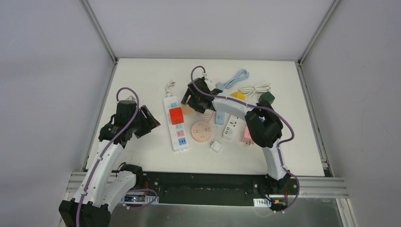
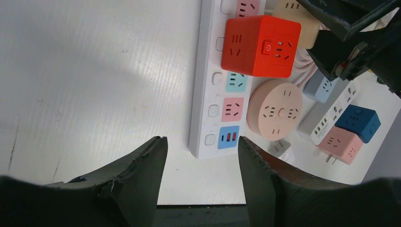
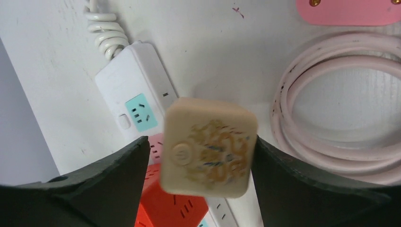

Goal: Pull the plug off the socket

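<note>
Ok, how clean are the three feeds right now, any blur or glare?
Right wrist: the beige cube between the jaws is smeared, the white strip behind it sharp. Left wrist: crisp on the red cube, with a bright sheen on the table. Top external: even light, soft shadows, no blur.

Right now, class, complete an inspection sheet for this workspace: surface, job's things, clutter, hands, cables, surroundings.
Surface: white table, no spills seen.
Job's things: long white plastic power strip carrying a red cube adapter; beige square plug apparently lifted clear, inside the right hand.
Clutter: round pink socket disc, small pink cube, dark green cube.
Hands: left hand open, empty; right hand open around the beige plug, gap at one finger.
Cables: coiled pale pink cord, light blue cable, white cable.
Surroundings: plain grey walls; metal frame rails.
</note>
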